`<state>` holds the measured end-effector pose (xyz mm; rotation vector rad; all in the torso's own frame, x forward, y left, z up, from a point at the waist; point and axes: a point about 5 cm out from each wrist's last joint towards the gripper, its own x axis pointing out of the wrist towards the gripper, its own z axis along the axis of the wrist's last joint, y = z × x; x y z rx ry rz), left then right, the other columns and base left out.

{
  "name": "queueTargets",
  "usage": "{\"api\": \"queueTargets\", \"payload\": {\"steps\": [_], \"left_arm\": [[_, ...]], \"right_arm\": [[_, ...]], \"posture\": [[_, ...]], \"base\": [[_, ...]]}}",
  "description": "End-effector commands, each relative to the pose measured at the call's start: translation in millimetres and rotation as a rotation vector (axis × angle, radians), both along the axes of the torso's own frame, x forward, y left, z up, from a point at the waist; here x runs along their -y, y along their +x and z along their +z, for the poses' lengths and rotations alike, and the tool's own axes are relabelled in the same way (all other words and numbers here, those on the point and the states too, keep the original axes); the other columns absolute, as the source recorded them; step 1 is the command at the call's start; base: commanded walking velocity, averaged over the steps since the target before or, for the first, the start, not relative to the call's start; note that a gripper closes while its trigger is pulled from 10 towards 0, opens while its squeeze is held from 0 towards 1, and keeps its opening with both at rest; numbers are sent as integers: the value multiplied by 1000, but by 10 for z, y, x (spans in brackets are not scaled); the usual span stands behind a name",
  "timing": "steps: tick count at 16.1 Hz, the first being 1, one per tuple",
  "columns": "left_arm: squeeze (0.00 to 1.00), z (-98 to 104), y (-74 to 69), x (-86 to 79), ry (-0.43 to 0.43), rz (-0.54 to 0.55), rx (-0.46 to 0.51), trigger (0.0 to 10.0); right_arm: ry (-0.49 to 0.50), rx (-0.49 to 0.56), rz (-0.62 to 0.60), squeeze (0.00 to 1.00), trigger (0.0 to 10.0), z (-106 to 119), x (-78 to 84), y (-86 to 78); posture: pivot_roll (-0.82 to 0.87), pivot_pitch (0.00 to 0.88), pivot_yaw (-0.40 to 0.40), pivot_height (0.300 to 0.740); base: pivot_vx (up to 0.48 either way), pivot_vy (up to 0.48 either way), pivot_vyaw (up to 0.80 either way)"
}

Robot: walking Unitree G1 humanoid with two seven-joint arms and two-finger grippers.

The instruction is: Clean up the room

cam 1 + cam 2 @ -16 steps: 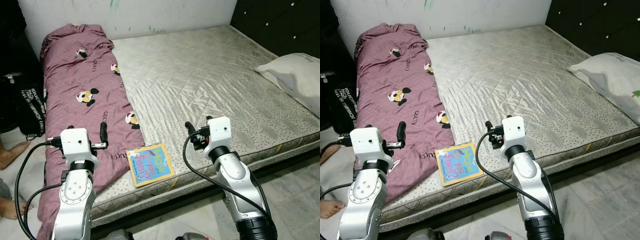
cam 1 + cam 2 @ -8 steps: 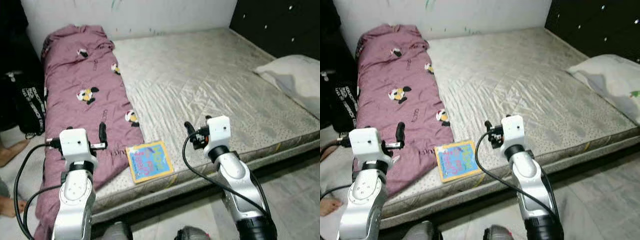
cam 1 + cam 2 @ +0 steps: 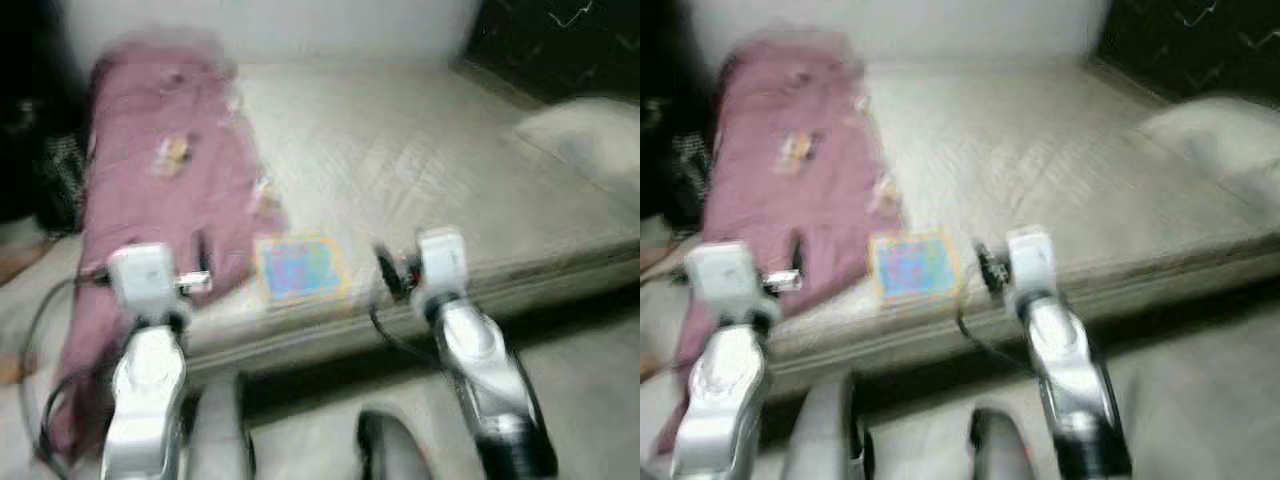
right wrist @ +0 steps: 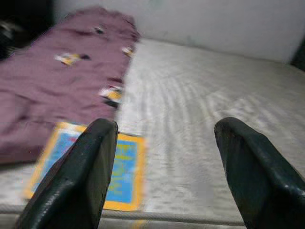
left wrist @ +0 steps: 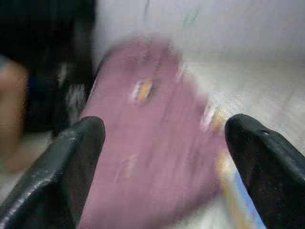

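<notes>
The robot seems to be on its approach to the bare grey quilted mattress, with nothing picked up yet. A flat square picture book with a blue cover and yellow border lies at the mattress's near edge, just beside the long mauve printed quilt that runs along the mattress's left side. The left gripper hangs before the quilt, fingers spread wide and empty; the right gripper hovers near the book, fingers likewise apart and empty. The next move likely calls for closing in and lowering the right gripper over the book. Motion blur smears everything: the book's lettering, the quilt's print and a pale pillow at the mattress's right are barely legible.
</notes>
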<state>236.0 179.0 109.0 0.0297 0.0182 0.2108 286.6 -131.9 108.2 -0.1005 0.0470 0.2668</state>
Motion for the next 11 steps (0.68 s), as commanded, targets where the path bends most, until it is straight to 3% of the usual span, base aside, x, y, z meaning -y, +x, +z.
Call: {"api": "queueTargets", "payload": {"steps": [1, 6, 11], "left_arm": [[0, 61, 32, -16, 7, 2, 19, 10000], [0, 53, 33, -34, -6, 11, 14, 10000], [0, 57, 44, -41, -20, 6, 16, 10000]], "right_arm": [[11, -10, 12, 0, 10000, -12, -37, -8], [4, 8, 58, 0, 10000, 10, -76, -20], [8, 7, 64, 0, 10000, 12, -78, -14]], "posture": [[-48, 0, -21, 602], [-49, 0, -24, 602], [-50, 0, -23, 602]], "base": [[0, 0, 0], [0, 0, 0], [0, 0, 500]]}}
